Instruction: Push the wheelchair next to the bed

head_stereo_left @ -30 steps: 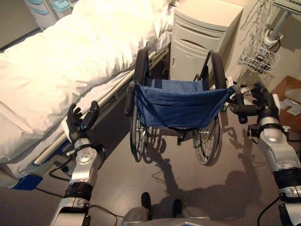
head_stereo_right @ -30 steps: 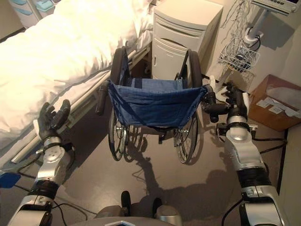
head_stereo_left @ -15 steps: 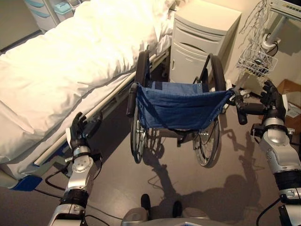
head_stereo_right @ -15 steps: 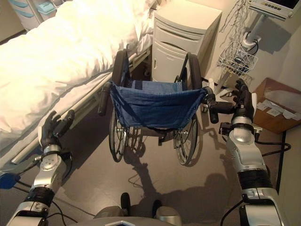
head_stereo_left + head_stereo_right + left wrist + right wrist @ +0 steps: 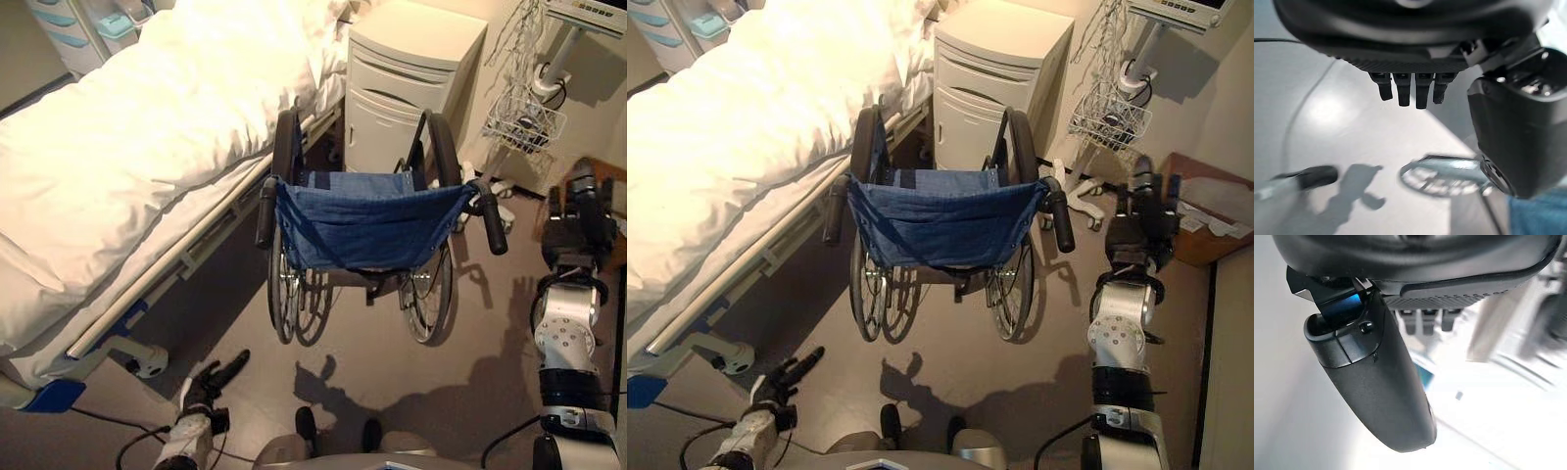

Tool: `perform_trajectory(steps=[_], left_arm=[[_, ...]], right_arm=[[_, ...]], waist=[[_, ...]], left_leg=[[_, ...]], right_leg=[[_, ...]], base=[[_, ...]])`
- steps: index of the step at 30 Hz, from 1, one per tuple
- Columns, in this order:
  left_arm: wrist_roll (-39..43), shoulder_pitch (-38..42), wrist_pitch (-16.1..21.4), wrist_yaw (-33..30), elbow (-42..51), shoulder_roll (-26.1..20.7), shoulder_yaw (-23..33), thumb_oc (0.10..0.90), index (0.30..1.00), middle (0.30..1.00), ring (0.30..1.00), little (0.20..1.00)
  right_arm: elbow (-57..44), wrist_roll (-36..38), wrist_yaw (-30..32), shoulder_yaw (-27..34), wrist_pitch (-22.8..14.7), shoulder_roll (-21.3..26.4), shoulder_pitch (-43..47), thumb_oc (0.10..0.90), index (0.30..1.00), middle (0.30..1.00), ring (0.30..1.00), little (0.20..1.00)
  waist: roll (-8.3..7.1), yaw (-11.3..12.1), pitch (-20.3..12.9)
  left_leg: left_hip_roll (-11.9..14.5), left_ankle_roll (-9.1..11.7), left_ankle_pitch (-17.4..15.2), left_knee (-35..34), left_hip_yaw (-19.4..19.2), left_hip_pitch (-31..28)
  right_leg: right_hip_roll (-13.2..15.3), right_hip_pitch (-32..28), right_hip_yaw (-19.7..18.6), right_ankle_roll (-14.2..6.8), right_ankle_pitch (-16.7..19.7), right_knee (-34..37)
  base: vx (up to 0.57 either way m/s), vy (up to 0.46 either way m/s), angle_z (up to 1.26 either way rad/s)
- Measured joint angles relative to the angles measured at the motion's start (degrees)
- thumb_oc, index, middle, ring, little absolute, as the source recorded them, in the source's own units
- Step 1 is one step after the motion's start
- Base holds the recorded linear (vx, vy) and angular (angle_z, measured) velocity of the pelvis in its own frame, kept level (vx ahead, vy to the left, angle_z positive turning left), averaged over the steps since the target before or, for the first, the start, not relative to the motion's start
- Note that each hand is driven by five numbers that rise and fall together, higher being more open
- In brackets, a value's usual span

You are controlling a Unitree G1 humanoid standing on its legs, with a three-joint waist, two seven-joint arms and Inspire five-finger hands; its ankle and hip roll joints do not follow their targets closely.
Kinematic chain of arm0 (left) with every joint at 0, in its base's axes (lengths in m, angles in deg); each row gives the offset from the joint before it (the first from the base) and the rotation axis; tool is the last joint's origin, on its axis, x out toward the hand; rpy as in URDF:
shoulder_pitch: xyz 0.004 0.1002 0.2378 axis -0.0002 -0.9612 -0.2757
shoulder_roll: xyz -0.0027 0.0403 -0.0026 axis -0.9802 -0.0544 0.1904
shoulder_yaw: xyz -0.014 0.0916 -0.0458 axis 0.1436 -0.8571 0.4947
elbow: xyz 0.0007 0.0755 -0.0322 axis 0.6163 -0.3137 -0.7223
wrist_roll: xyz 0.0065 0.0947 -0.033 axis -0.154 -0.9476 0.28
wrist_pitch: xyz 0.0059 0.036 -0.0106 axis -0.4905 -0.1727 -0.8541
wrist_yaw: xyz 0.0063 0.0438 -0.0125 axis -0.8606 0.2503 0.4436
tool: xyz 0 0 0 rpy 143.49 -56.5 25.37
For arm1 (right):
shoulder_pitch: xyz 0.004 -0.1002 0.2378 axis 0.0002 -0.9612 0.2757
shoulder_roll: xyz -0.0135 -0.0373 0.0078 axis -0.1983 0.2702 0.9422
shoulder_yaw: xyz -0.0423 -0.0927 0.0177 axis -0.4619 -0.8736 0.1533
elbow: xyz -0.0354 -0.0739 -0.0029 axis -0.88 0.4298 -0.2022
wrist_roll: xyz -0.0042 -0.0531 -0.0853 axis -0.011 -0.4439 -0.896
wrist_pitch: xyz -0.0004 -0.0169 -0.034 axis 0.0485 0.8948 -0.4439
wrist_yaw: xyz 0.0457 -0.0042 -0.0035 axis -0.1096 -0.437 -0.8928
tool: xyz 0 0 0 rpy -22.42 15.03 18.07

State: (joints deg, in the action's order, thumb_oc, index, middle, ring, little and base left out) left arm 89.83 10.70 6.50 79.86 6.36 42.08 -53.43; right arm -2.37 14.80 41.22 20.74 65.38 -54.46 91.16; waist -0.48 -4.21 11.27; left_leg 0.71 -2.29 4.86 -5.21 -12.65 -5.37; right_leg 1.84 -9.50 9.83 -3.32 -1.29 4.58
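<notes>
Blue canvas seat-back of the wheelchair (image 5: 364, 223) faces the robot; chair sits right beside the bed (image 5: 127, 157), front against a cream cabinet (image 5: 407, 83). Judgement: push looks done, both hands off the black rubber handles. Left hand (image 5: 211, 380) hangs low over the grey floor (image 5: 353, 362), fingers straight and relaxed, holding nothing. Right hand (image 5: 576, 220) sits just beside the right handle, fingers extended, empty. Next, if anything: re-grip both handles to nudge parallel. Bed has soft white duvet, metal rail; thin spoked wheels.
</notes>
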Motion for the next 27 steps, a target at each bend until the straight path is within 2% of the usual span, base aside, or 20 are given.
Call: perform_trajectory(steps=[4, 6, 9, 12, 14, 17, 22, 27], left_arm=[[-0.6, -2.6, -0.3, 0.7, -0.1, 0.7, -1.2, 0.800, 0.900, 0.900, 0.900, 0.900], [-0.7, -2.9, -0.4, 1.4, 0.0, 1.0, -1.9, 0.800, 0.900, 0.900, 0.900, 0.900], [-1.0, -3.0, -0.4, 2.2, 0.1, 1.1, -4.2, 0.800, 0.900, 0.900, 0.900, 0.900], [-1.9, -2.6, -0.4, 3.2, 0.1, 1.5, -6.2, 0.800, 0.900, 0.900, 0.900, 0.900], [-4.2, -2.6, -0.4, 4.0, -0.1, 1.9, -6.7, 0.800, 0.900, 0.900, 0.900, 0.900], [-7.7, -1.7, -0.4, 6.1, -0.2, 2.3, -10.8, 0.800, 0.900, 0.900, 0.900, 0.900], [-7.7, -1.2, -0.2, 7.5, -1.8, 2.9, -11.7, 0.800, 0.900, 0.900, 0.900, 0.900], [-7.7, -1.3, 0.2, 7.6, -2.1, 3.0, -11.7, 0.800, 0.900, 0.900, 0.900, 0.900]], right_arm=[[9.3, -7.8, 1.3, 0.6, -3.0, -0.7, -4.8, 0.800, 0.900, 0.900, 0.900, 0.900], [20.9, -16.1, 3.1, -0.2, -2.5, -1.8, -9.0, 0.800, 0.900, 0.900, 0.900, 0.900], [33.7, -26.7, 5.1, -4.7, 1.8, -2.8, -13.3, 0.800, 0.900, 0.900, 0.900, 0.900], [47.8, -38.7, 1.7, -11.9, 9.1, -6.5, -17.7, 0.800, 0.900, 0.900, 0.900, 0.900], [49.1, -43.9, -1.6, -15.6, 12.0, -8.4, -20.1, 0.800, 0.900, 0.900, 0.900, 0.900], [51.7, -51.0, -8.3, -20.7, 13.7, -11.1, -21.3, 0.800, 0.900, 0.900, 0.900, 0.900], [52.9, -60.1, -10.9, -23.4, 12.3, -10.8, -20.1, 0.800, 0.900, 0.900, 0.900, 0.900], [52.7, -65.6, -14.5, -26.8, 12.0, -8.9, -18.7, 0.800, 0.900, 0.900, 0.900, 0.900]], waist=[[0.06, -0.9, -1.1], [0.11, -1.0, -1.7], [0.54, -1.0, -2.3], [0.79, -1.1, -2.4], [0.78, -1.1, -2.4], [0.75, -1.2, -2.4], [0.11, -1.1, -2.9], [0.37, -0.9, -3.1]], left_leg=[[0.1, 0.1, -0.1, 0.0, -0.3, 0.0], [0.2, 0.1, -0.1, 0.0, -0.4, 0.0], [0.3, 0.1, -0.1, -0.4, -0.4, 0.6], [0.3, 0.1, -0.1, -0.4, -0.4, 1.1], [0.3, 0.1, -0.1, -0.4, -0.5, 1.1], [0.2, 0.1, -0.1, -0.4, -0.5, 1.1], [0.1, 0.0, 0.0, -0.4, -0.3, 1.5], [0.2, 0.0, 0.0, -0.3, 0.1, 1.5]], right_leg=[[-0.1, 0.1, -0.2, 0.0, 0.0, 0.0], [-0.2, 0.6, -0.3, 0.0, 0.0, -0.2], [-0.1, 1.3, -0.4, -0.3, -0.3, -0.8], [-0.2, 2.0, -1.0, -0.4, -0.3, -0.8], [-0.2, 2.0, -1.3, -0.4, -0.2, -0.9], [0.0, 2.4, -1.4, -0.4, -0.3, -1.4], [0.1, 2.9, -1.4, -0.4, -0.4, -1.8], [-0.1, 2.7, -1.3, -0.3, -0.4, -1.7]], base=[[-0.02, 0.002, -0.05], [-0.06, -0.021, -0.04], [-0.06, -0.030, -0.06], [-0.04, -0.021, -0.06], [-0.02, -0.012, -0.06], [0.00, 0.000, 0.00], [-0.01, 0.010, 0.01], [-0.03, -0.004, 0.04]])
